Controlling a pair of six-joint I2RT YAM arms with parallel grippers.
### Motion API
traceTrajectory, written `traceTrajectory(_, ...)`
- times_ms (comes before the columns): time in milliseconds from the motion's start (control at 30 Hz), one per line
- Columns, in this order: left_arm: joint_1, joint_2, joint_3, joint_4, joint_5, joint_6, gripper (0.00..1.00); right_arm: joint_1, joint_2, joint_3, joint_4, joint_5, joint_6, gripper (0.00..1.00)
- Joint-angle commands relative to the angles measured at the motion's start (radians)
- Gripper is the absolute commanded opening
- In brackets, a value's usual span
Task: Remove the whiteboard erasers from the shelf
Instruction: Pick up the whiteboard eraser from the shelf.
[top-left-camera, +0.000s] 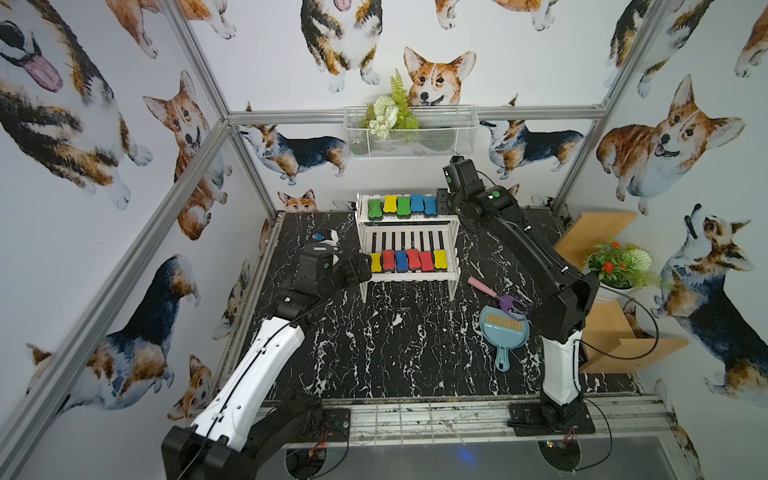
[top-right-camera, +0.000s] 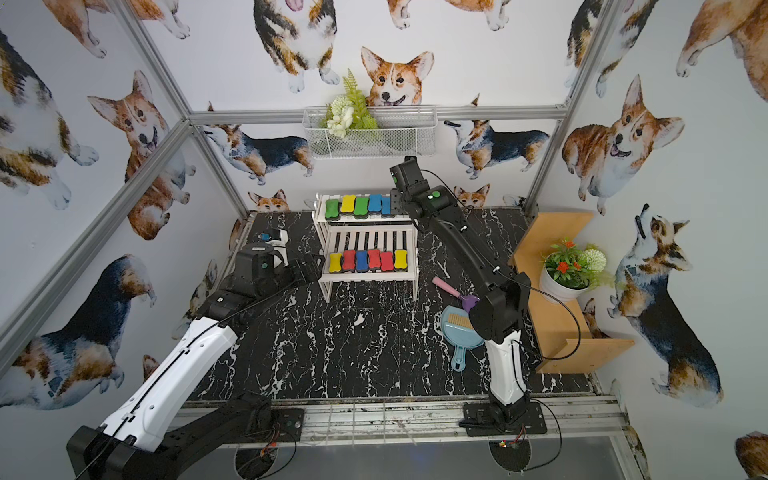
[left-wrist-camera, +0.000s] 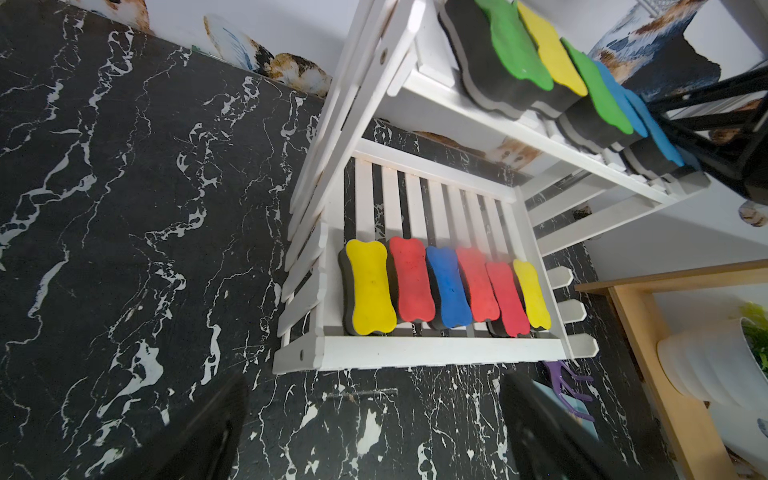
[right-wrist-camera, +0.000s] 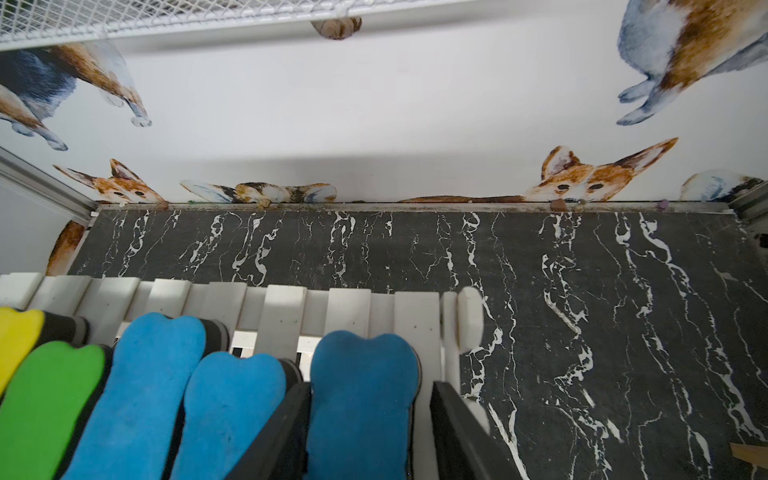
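Atop the shelf (top-left-camera: 409, 276), right gripper (right-wrist-camera: 370, 388) straddles the end blue eraser (right-wrist-camera: 363, 357), seemingly unclamped; next: squeeze, lift; left gripper (left-wrist-camera: 372, 386) gapes wide.

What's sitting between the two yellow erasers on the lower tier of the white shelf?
Four erasers, side by side: red eraser, blue eraser, second red eraser, third red eraser. The left wrist view shows this best; both top views agree.

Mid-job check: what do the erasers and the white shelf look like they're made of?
The whiteboard erasers look like foam: matte coloured tops, slightly smudged, over a thick black felt-like pad with a grey band. The shelf looks like painted wood: flat white slats, matte, brownish scuffs at some edges and a screw hole in the side rail.
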Motion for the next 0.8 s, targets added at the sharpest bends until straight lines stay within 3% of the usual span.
traceTrajectory(0, 0.003, 0.001, 0.0, -0.003, 0.004, 0.003, 1.0, 0.002, 0.01, 0.0, -0.08, 0.017, -0.007, 0.49)
traceTrajectory(500, 0.004, -0.008, -0.004, -0.001, -0.004, -0.001, 1.0, 0.007, -0.103, 0.061, -0.003, -0.096, 0.042, 0.41)
traceTrajectory(633, 0.006, -0.019, -0.013, -0.001, -0.007, 0.002, 1.0, 0.047, -0.265, -0.148, 0.079, -0.08, 0.054, 0.41)
traceTrajectory(767, 0.009, -0.03, -0.024, -0.005, -0.006, 0.002, 1.0, 0.106, -0.499, -0.521, 0.218, -0.078, 0.107, 0.41)
